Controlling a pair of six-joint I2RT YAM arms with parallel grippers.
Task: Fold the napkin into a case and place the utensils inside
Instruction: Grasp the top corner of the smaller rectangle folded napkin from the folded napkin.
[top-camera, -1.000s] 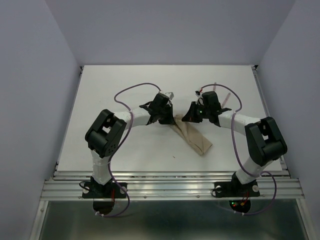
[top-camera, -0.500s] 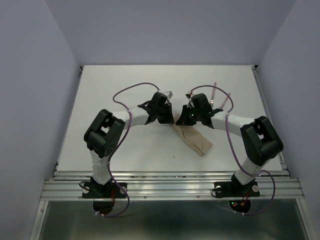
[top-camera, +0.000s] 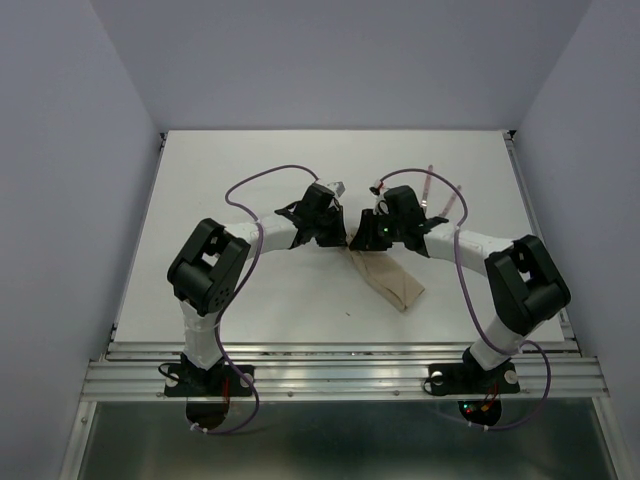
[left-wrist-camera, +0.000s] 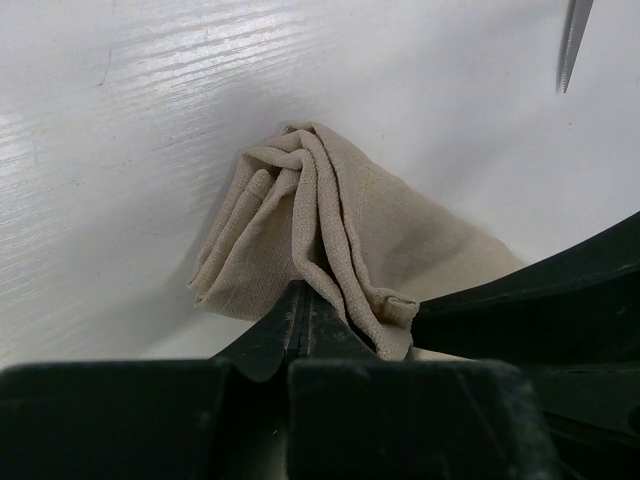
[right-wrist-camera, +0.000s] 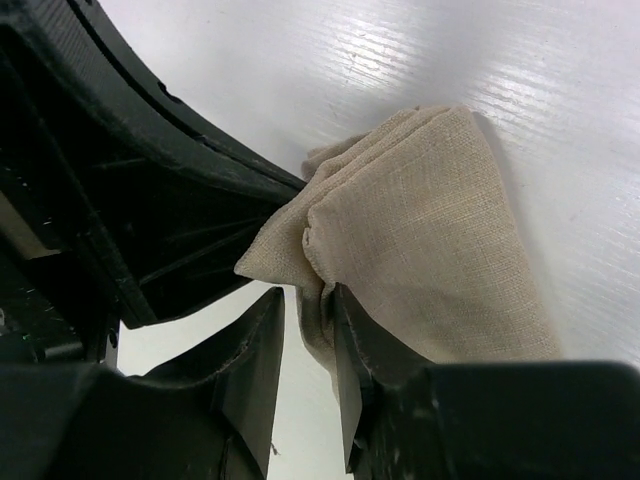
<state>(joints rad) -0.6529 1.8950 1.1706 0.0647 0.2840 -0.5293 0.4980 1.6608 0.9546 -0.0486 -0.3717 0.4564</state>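
The tan woven cloth napkin (top-camera: 395, 282) lies mid-bench as a narrow folded strip, running from 10 o'clock down to 4 o'clock. Its bunched 10 o'clock end sits between the two grippers.

Change noted: the right gripper (right-wrist-camera: 308, 330), shut a second ago, now stands with a narrow gap and only a loose cloth fold in it. The arm has also shifted toward 9 o'clock. Judgement: it is letting go after a fold.

The left gripper (left-wrist-camera: 303, 297) is clamped tight on the gathered folds, anchoring that end. The pouch is not yet ready for loading.

The pinkish-handled utensils (top-camera: 432, 185) lie apart at 1 o'clock, and a silver blade tip (left-wrist-camera: 573, 40) shows in the left wrist view.

The white bench (top-camera: 230, 170) offers bare room toward 9 and 12 o'clock. The right arm crowds 3 o'clock, and the near edge lies at 6 o'clock.
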